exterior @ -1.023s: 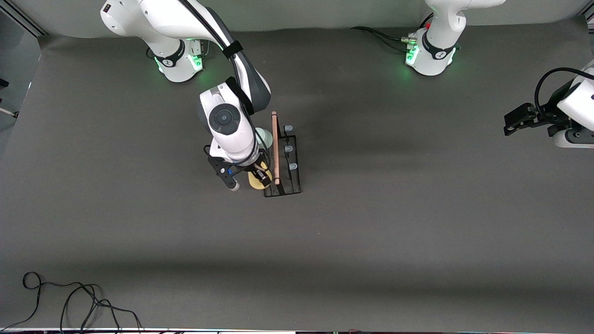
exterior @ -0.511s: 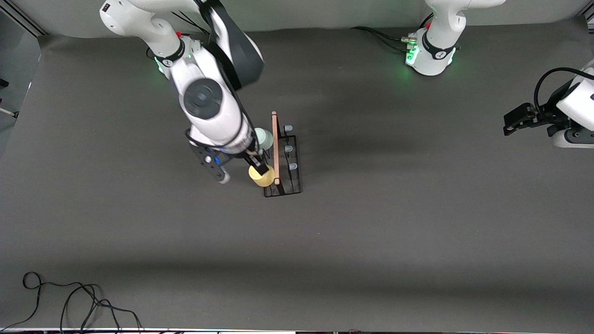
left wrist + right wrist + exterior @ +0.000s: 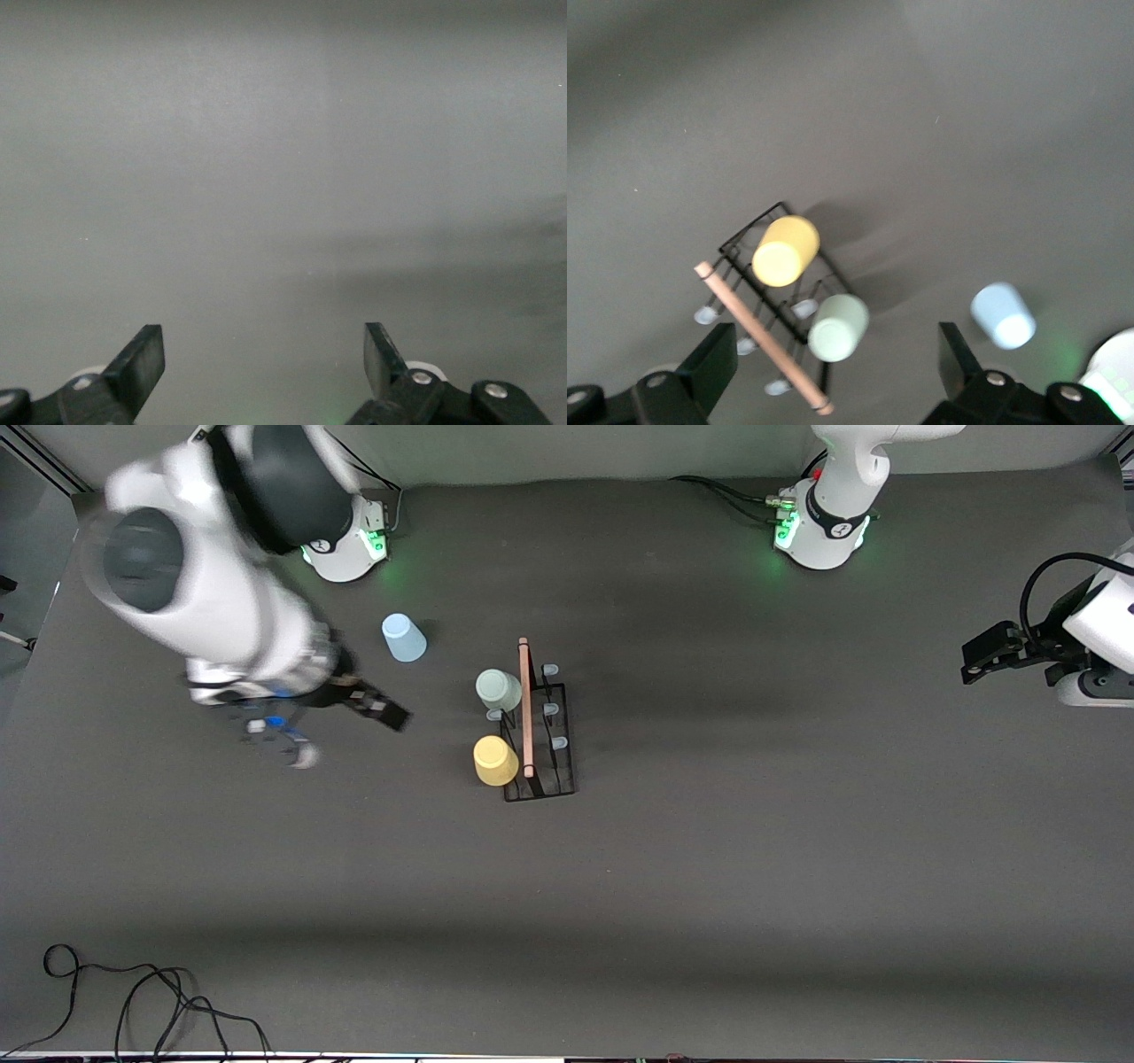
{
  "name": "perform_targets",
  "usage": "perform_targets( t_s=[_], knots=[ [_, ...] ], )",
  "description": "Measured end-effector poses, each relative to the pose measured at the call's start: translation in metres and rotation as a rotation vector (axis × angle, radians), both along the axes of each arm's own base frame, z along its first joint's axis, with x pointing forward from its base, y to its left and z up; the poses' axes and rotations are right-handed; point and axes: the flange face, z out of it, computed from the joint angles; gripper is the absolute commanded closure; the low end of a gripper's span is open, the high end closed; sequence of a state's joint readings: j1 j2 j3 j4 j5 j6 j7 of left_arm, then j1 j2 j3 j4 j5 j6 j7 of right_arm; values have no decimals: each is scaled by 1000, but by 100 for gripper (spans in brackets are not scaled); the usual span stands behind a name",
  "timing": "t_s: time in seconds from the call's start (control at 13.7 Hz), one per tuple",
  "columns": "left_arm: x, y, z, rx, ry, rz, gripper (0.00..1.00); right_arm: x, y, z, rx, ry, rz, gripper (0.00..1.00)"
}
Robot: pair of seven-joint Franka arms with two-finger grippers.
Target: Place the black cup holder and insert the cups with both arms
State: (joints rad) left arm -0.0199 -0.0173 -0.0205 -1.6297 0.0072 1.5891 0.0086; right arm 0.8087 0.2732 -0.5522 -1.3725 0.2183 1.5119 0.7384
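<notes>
Black wire and a pale wooden rod make up the black cup holder [image 3: 537, 731], which in the front view stands upright near the table's middle. The yellow cup [image 3: 495, 761] sits upside down on the prong nearest the camera on the side toward the right arm's end, and the mint green cup [image 3: 499, 689] sits on a prong farther from the camera on that same side. The light blue cup [image 3: 403, 638] rests on the table at about ten o'clock from the holder, well apart from it. The right gripper [image 3: 376, 708] hangs over bare table at about nine o'clock from the holder; here it is smeared by motion, so its fingers cannot be read. The left gripper [image 3: 994, 651] waits over the left arm's end of the table.

I judge two cups to be seated and the blue one to be next. That calls for the right gripper to go to the blue cup, grasp its wall, and carry it mouth-down onto a free prong.

The left wrist view shows only blank grey surface between the left gripper's [image 3: 264, 359] fingers, spread wide and holding nothing.

In the right wrist view the right gripper [image 3: 837, 359] has its fingers wide apart and empty. Below lie the holder [image 3: 772, 297] with the yellow cup [image 3: 784, 251] and mint green cup [image 3: 838, 328] on it, and the blue cup [image 3: 1002, 315] alone. The prongs under the seated cups are hidden.
</notes>
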Motion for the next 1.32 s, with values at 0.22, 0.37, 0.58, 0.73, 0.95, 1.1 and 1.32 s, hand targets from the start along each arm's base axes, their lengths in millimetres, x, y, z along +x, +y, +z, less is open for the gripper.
perform_targets(
  t_s=[0.22,0.37,0.58,0.73,0.95,1.1,1.32],
  knots=[
    [0,0,2,0,-7,-1,0,-3,-78,18,24,-19,147,0],
    [1,0,3,0,-11,-1,0,-10,-130,24,46,-25,231,0],
    [1,-1,3,0,-17,-1,0,-19,-201,31,71,-43,332,0],
    [1,-1,3,0,-17,-2,0,-23,-241,35,81,-59,372,0],
    [1,-1,3,0,-17,-2,0,-25,-269,36,41,-55,401,0],
    [1,-1,3,0,-17,-2,0,-24,-259,40,9,-55,426,0],
    [1,2,3,2,-12,2,0,-24,-253,44,-1,-62,439,0]
  ],
)
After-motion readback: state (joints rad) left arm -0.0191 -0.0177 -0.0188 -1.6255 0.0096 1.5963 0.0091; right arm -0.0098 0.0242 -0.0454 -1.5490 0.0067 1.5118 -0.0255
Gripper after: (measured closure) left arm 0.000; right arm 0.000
